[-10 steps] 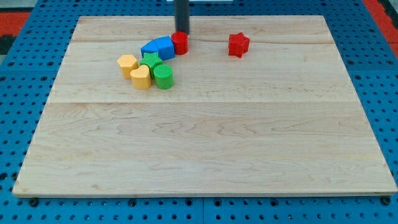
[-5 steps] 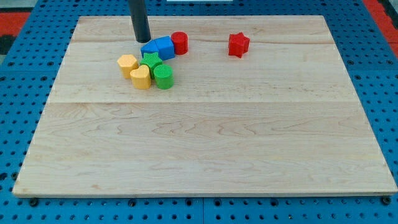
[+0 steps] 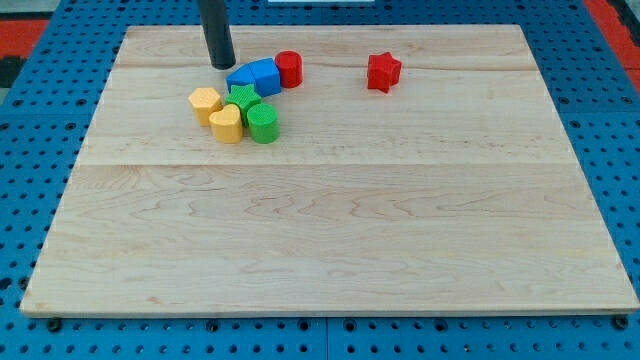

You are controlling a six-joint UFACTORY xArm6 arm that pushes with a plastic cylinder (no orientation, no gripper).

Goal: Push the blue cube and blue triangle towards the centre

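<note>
The blue cube (image 3: 265, 75) and the blue triangle (image 3: 241, 79) lie side by side near the view's top, left of the middle, touching each other. A red cylinder (image 3: 289, 68) stands against the cube's right side. My tip (image 3: 221, 65) is on the board just up and left of the blue triangle, a small gap away from it. Below the blue blocks sits a tight cluster: a green star-like block (image 3: 242, 98), a green cylinder (image 3: 263, 123), a yellow hexagon (image 3: 205, 102) and a yellow heart-shaped block (image 3: 227, 125).
A red star (image 3: 383, 71) sits alone near the view's top, right of the middle. The wooden board (image 3: 330, 250) lies on a blue pegboard surface (image 3: 40, 120).
My tip has moved from behind the red cylinder leftward along the top, past the blue blocks, to just up and left of the blue triangle. The blocks have not visibly moved.
</note>
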